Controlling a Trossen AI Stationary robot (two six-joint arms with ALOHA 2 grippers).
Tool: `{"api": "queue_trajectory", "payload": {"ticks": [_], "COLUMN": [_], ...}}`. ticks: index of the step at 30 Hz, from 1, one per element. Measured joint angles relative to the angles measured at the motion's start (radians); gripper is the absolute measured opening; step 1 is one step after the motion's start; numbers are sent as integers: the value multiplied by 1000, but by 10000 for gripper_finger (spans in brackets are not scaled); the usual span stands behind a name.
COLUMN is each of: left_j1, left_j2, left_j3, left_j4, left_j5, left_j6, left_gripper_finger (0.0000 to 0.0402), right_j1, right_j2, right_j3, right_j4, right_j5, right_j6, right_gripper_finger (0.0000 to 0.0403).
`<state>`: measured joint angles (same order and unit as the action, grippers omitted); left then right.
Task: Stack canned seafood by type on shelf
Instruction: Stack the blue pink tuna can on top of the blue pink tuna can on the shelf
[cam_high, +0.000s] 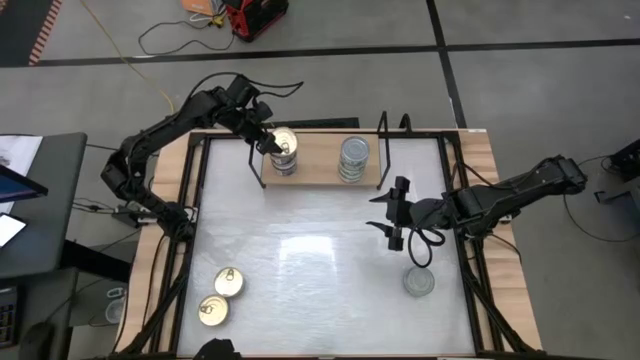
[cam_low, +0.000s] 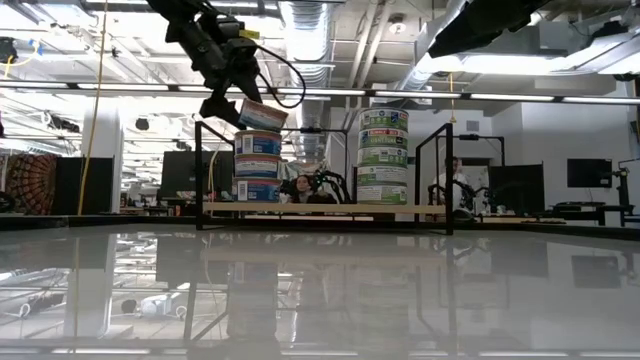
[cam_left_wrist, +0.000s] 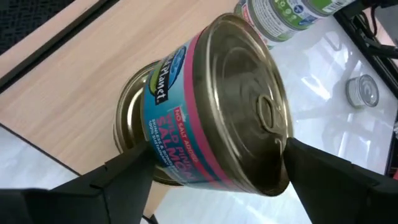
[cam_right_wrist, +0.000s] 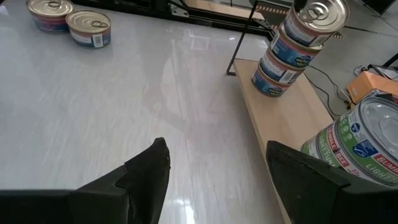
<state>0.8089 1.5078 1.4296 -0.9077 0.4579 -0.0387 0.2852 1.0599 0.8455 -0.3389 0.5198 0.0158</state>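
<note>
The shelf (cam_high: 315, 160) stands at the table's far edge. On its left part is a stack of blue-labelled gold-lid cans (cam_low: 258, 165). The top can (cam_left_wrist: 211, 106) sits tilted on that stack, between the fingers of my left gripper (cam_high: 270, 143). On the shelf's right part stands a stack of green-labelled silver-lid cans (cam_high: 352, 160). My right gripper (cam_high: 385, 213) hovers open above the table's right half, with nothing between its fingers (cam_right_wrist: 146, 168). Two gold-lid cans (cam_high: 220, 296) lie flat at the near left. One silver-lid can (cam_high: 419, 282) lies at the near right. My left gripper pinches the top can across its width. One finger is on the blue label wall (cam_left_wrist: 149, 158) and the other at the lid's rim (cam_left_wrist: 285, 146). The fingers slant down from the far left. The can is tilted, its lower edge resting on the can below (cam_left_wrist: 127, 124).
The shelf's black wire ends (cam_high: 383, 140) rise beside both stacks. Bare white tabletop (cam_high: 310, 260) spreads between the shelf and the loose cans. The table's wooden edges (cam_high: 495, 230) and black frame bars run along both sides.
</note>
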Motion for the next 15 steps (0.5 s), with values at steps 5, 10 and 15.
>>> {"api": "queue_trajectory", "payload": {"ticks": [5, 10, 15], "left_j1": [11, 11, -2], "left_j2": [0, -2, -2], "left_j3": [37, 103, 163], "left_j4": [-43, -51, -55], "left_j5": [-51, -104, -151], "left_j6": [44, 67, 130], "left_gripper_finger": [341, 342, 342], "right_j1": [0, 0, 0], "right_j2": [0, 0, 0], "right_j3": [0, 0, 0], "right_j4": [0, 0, -2], "right_j5": [0, 0, 0], "right_j6": [1, 2, 3], "right_gripper_finger": [292, 292, 292]}}
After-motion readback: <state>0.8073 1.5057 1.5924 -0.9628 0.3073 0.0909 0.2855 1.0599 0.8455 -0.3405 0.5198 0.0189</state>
